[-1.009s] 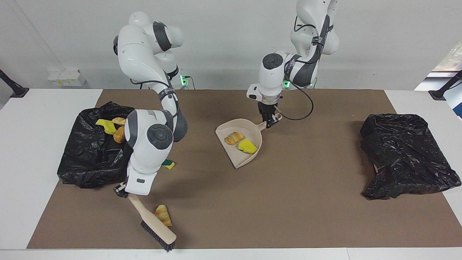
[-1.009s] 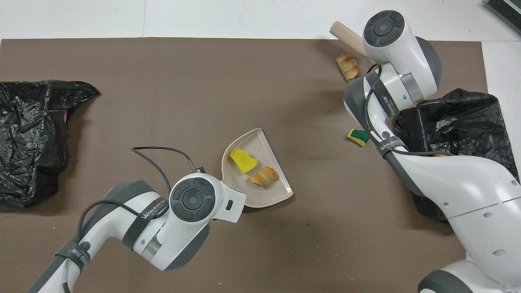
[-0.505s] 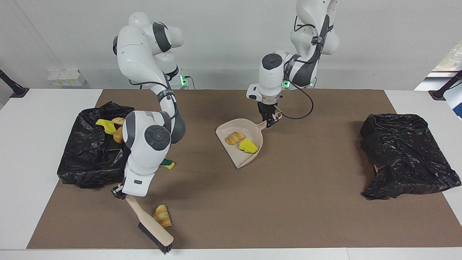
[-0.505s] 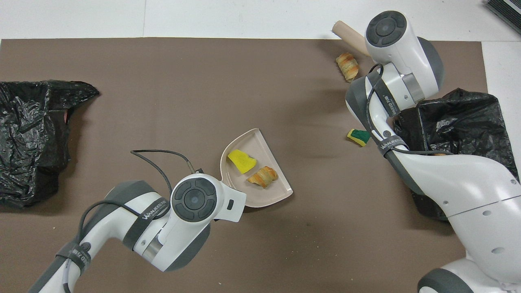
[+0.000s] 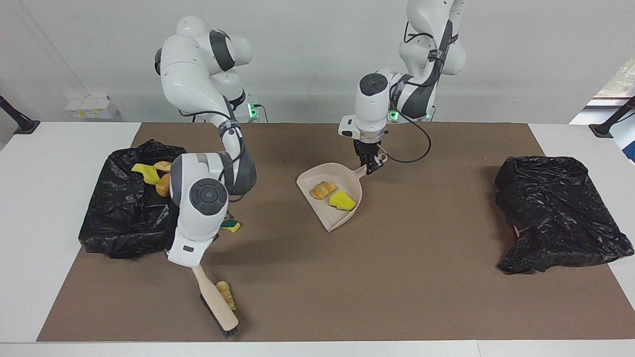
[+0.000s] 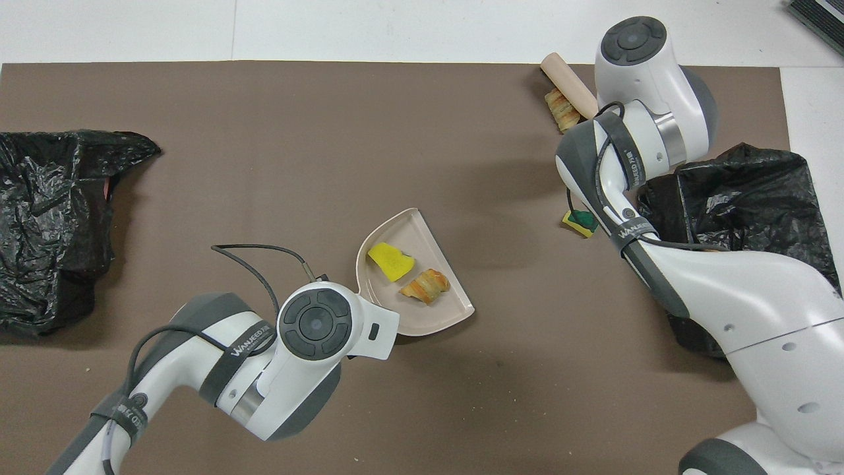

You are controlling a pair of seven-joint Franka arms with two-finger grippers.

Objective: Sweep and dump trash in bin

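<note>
Mat (image 5: 421,277) of brown covers most of the white table (image 5: 39,198) and carries two black bin bags, one at each end. The bag at the right arm's end (image 5: 119,218) holds three scraps (a yellow sponge bit (image 5: 144,172) and two bread lumps (image 5: 163,186)); the bag at the left arm's end (image 5: 555,213) shows none.

One beige dustpan (image 5: 325,191) lies mid-mat with two scraps in it, a bread lump (image 5: 322,190) and a yellow sponge bit (image 5: 342,201). The left gripper (image 5: 369,166) is clenched on its handle and has barely shifted.

One brush (image 5: 217,305) sits near the mat's edge farthest from the robots, its handle clamped in the right gripper (image 5: 191,265). Since a second ago the brush has swung up against the striped bread lump (image 5: 225,295), which now touches its side. One green-yellow sponge bit (image 5: 230,225) lies on the mat just beside the right arm's bag. Seven scraps in all.
</note>
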